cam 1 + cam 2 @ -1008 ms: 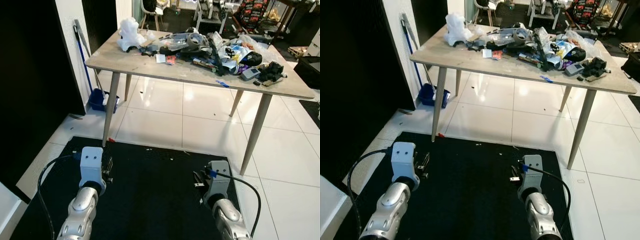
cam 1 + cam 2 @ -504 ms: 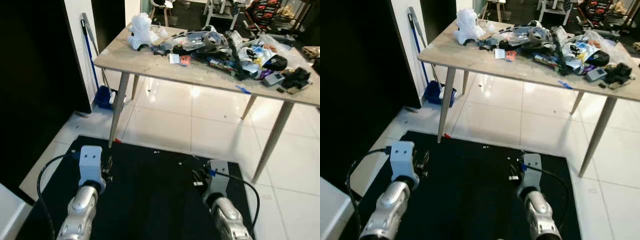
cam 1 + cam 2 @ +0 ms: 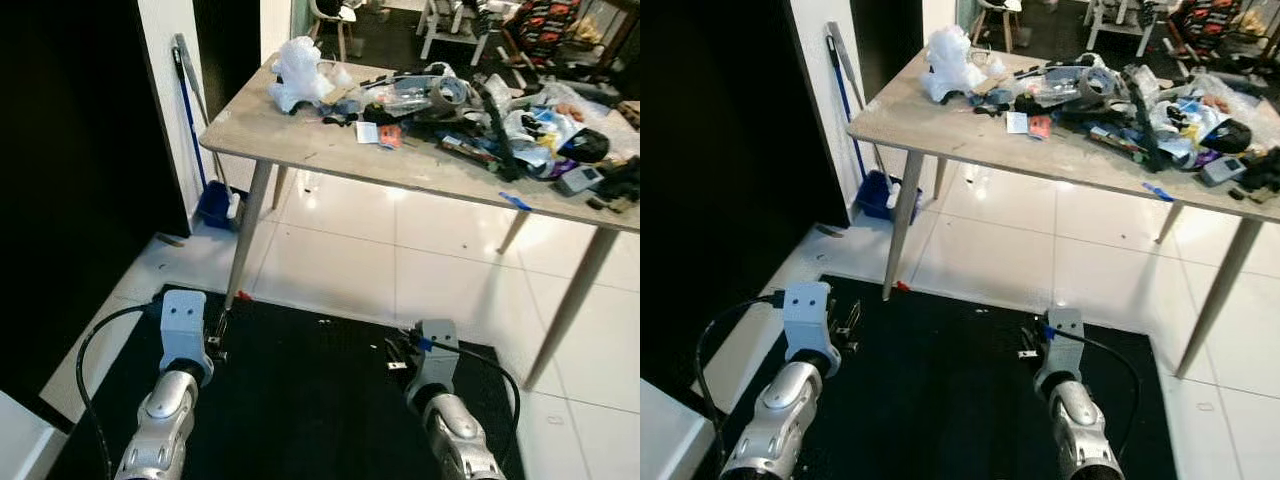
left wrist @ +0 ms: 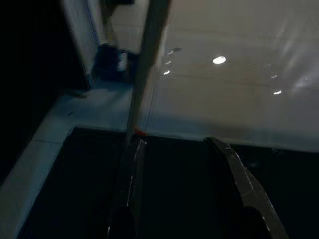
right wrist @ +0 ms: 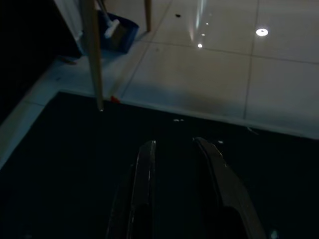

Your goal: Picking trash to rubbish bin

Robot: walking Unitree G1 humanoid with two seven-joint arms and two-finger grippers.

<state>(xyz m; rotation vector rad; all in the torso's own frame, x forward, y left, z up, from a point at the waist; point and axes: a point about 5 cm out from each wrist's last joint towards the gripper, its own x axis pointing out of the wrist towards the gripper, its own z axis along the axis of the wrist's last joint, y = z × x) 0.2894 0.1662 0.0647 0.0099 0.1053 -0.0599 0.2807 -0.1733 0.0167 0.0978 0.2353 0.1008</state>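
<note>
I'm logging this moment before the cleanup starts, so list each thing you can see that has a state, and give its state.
Left claw: open, empty, low over the black mat.
Right claw: slightly open, empty, over the mat.
Table: upright, cluttered with trash.
White crumpled bag: lying on the table's corner.
Blue dustpan: on the floor by the wall.

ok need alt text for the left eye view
A wooden table piled with clutter, including a crumpled white plastic bag, stands on white tile beyond a black mat. The robot's two silver arms hang low over the mat, and a blue dustpan leans by the wall.
</note>
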